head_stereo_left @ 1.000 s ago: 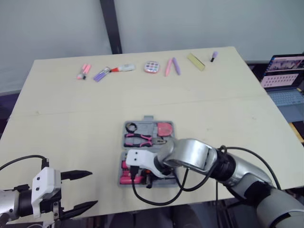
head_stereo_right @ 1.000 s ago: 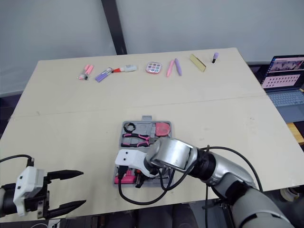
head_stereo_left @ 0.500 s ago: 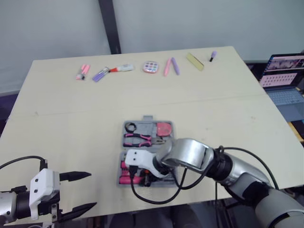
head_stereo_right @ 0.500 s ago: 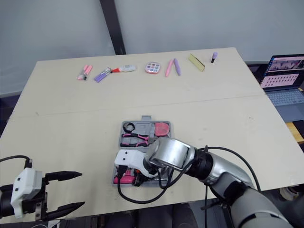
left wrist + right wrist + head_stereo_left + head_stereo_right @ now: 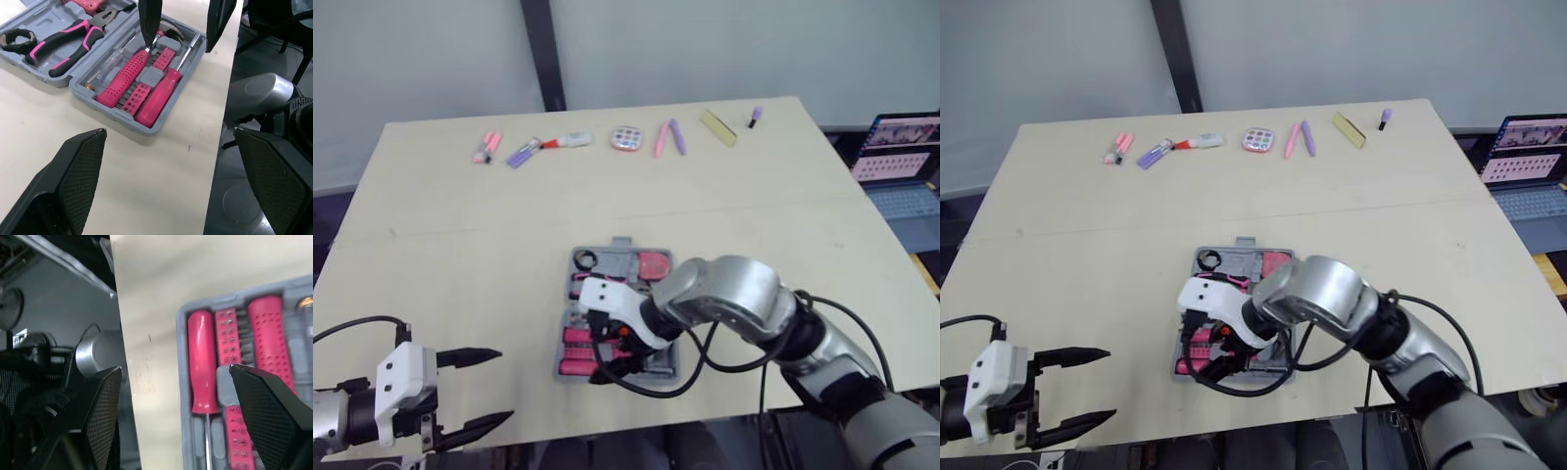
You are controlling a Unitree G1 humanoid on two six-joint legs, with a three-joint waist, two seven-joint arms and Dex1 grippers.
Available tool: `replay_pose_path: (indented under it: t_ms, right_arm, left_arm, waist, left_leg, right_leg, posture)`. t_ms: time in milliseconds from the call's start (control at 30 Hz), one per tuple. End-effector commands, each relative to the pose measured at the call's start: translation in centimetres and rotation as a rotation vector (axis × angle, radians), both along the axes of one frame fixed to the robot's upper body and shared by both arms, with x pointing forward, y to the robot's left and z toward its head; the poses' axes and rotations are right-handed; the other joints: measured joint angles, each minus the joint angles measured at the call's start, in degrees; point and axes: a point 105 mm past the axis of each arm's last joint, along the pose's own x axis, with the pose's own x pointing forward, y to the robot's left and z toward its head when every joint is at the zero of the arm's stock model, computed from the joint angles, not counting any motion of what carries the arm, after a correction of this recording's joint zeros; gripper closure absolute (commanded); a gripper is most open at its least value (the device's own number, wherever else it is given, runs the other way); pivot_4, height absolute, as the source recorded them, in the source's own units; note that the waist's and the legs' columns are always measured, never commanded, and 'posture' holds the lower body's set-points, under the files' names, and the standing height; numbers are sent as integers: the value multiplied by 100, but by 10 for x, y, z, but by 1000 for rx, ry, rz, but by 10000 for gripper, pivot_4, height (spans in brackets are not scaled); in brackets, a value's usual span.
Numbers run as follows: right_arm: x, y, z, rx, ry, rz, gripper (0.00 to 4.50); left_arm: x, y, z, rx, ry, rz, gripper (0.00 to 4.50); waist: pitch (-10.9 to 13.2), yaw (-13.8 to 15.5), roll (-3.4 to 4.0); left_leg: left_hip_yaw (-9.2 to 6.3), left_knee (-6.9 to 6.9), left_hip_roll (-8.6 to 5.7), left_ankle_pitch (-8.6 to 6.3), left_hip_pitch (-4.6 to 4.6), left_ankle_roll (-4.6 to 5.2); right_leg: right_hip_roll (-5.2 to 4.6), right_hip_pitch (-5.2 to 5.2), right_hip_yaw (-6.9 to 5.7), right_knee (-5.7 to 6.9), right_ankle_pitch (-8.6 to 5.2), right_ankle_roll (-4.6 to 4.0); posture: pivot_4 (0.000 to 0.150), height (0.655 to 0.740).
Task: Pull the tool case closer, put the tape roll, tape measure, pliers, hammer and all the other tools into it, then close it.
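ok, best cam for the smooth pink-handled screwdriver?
Left wrist view: the smooth pink-handled screwdriver lies whole, handle to tip, in the grey plastic tool case. Right wrist view shows its handle close up, tip cut off. Eye views show the handle, shaft behind the right arm.

Left gripper [image 5: 497, 387] hovers above the table, fingers spread wide, pointing inward. Right arm [image 5: 729, 294] bends across the middle, right gripper [image 5: 179, 46] angled down, fingers apart too.

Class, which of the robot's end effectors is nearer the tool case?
Right. The right end effector hangs open over the tool case; the left end effector sits off to its left, apart.
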Motion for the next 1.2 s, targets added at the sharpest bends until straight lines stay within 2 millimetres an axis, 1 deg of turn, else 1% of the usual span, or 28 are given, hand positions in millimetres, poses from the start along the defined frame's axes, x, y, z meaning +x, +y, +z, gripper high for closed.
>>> replay_pose_path:
  t_ms: [33,67,133,233,300,367,500,600,700,1000,1200]
  right_arm:
    - [-5,0,9,188,-61,47,16011]
    - [-5,-2,8,208,-81,55,19989]
    - [-6,-2,8,324,-140,76,29700]
    - [-7,-2,6,440,-184,73,44718]
    - [-8,-4,3,496,-198,71,44718]
    - [-6,-6,-4,514,-229,66,44718]
    - [3,-8,-21,451,-313,75,44718]
    - [3,-9,-33,436,-327,110,44718]
    - [8,-9,-45,415,-334,103,44718]
    - [5,-12,-61,375,-330,130,44718]
    - [5,-14,-67,350,-344,136,44718]
  left_arm:
    - [2,-1,1,-14,-11,3,0]
    - [2,-1,1,-14,-11,3,0]
    - [2,1,-2,-21,-14,9,0]
    - [3,4,-5,-26,-18,11,0]
    - [3,5,-7,-28,-21,11,0]
    - [2,6,-10,-28,-22,10,0]
    - [2,8,-13,-30,-27,9,0]
    - [2,8,-14,-31,-32,8,0]
    - [1,8,-16,-31,-33,7,0]
    - [-1,6,-18,-30,-30,8,0]
    - [-2,6,-19,-29,-30,7,0]
  waist:
    - [-1,-2,-3]
    - [-1,-3,-3]
    - [-2,-8,-3]
    - [-2,-22,-5]
    - [-3,-16,-5]
    - [-4,-7,-7]
    - [-5,8,-9]
    - [-5,7,-9]
    - [-5,1,-10]
    - [-6,8,-11]
    - [-6,4,-11]
  left_leg:
    - [2,2,0,0,0,0]
    - [4,3,0,0,0,1]
    - [6,3,0,0,0,1]
    - [6,-4,1,-1,5,1]
    - [5,-2,1,0,5,1]
    - [5,2,1,0,5,0]
    - [4,7,0,0,7,0]
    - [4,6,0,0,9,0]
    - [4,4,0,0,10,-1]
    - [4,6,0,1,12,-2]
    - [4,6,0,1,14,-2]
  right_leg:
    - [0,1,0,0,0,0]
    - [0,2,1,-1,0,0]
    - [0,1,1,-1,0,0]
    - [4,-1,2,-2,0,0]
    - [4,-1,2,-1,0,0]
    - [3,1,2,-1,0,0]
    - [3,6,2,-1,0,0]
    - [3,8,2,-1,0,0]
    - [3,8,2,-1,0,0]
    - [3,10,1,0,0,0]
    - [3,12,2,1,0,0]
  posture:
    - [1500,7400]
    - [1500,7400]
    - [1500,7400]
    - [1500,7400]
    - [1500,7400]
    - [1500,7400]
    - [1500,7400]
    - [1500,7400]
    - [1500,7400]
    - [1500,7400]
    - [1500,7400]
